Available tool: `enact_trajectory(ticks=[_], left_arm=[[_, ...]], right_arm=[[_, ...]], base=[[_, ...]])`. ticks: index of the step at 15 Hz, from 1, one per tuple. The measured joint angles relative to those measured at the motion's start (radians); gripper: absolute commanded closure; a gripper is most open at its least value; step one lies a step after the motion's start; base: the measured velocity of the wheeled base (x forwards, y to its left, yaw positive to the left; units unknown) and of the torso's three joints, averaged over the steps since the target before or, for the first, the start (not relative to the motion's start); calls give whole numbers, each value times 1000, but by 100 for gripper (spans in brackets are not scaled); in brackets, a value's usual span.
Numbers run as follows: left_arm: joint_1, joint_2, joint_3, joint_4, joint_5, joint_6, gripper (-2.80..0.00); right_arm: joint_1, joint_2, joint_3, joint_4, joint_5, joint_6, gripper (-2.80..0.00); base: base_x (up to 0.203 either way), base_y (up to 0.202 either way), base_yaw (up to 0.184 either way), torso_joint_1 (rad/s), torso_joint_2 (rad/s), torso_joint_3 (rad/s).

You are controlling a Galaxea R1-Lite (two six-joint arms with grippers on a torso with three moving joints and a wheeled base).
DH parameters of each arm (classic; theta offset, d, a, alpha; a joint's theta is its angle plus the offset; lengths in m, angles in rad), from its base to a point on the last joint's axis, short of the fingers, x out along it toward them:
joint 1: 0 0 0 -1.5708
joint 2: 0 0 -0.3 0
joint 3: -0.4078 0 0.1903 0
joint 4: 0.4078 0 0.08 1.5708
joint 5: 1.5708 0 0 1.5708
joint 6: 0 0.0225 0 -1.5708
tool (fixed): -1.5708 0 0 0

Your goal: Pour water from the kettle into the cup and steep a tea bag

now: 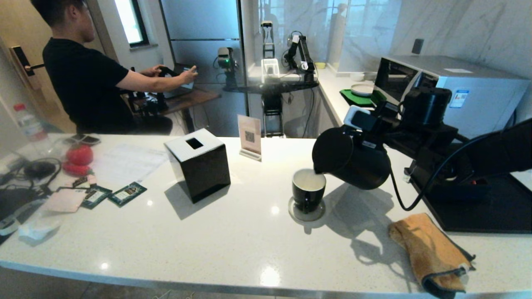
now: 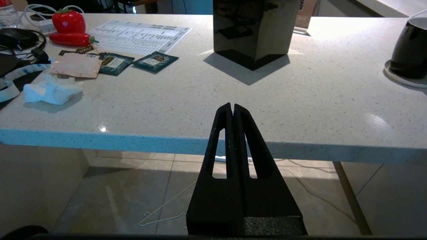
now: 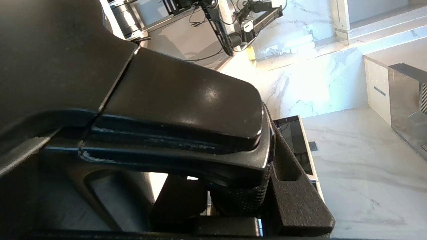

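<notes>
Right of centre in the head view, the kettle (image 1: 353, 160) hangs tilted over the cup (image 1: 308, 190), spout end down and just above the cup's rim. No stream of water can be made out. The cup stands upright on a round grey coaster (image 1: 306, 212) on the white counter (image 1: 232, 232), w/ pale liquid or white lining showing inside; which, cannot tell.

The right gripper (image 3: 267, 186) is clamped on the kettle's handle (image 3: 180, 110): in the right wrist view its ribbed fingers (image 3: 293, 196) press against the black handle, which fills most of the frame. The right arm comes in from the right edge of the head view.

The left gripper (image 2: 232, 107) sits low at the bottom centre of the left wrist view, in front of the counter edge, fingers pressed together, holding nothing; not seen in the head view.

Centre-left of the head view stands a black tissue box (image 1: 199, 164). Further left lie flat green sachets (image 1: 112, 194), a printed sheet (image 1: 126, 162) and a red pepper toy (image 1: 79, 155). Lower right lies an orange cloth (image 1: 428, 249). Upper left, a person (image 1: 83, 70) in a black shirt works at a desk. No tea bag can be picked out.
</notes>
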Motion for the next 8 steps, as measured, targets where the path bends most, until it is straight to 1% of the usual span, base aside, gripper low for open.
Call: enact_trajectory(ticks=[8], left_arm=[[0, 0, 0, 0, 0, 0, 0]], right_arm=[[-10, -12, -18, 31, -3, 44, 0]], base=[[0, 0, 0, 0, 0, 0]])
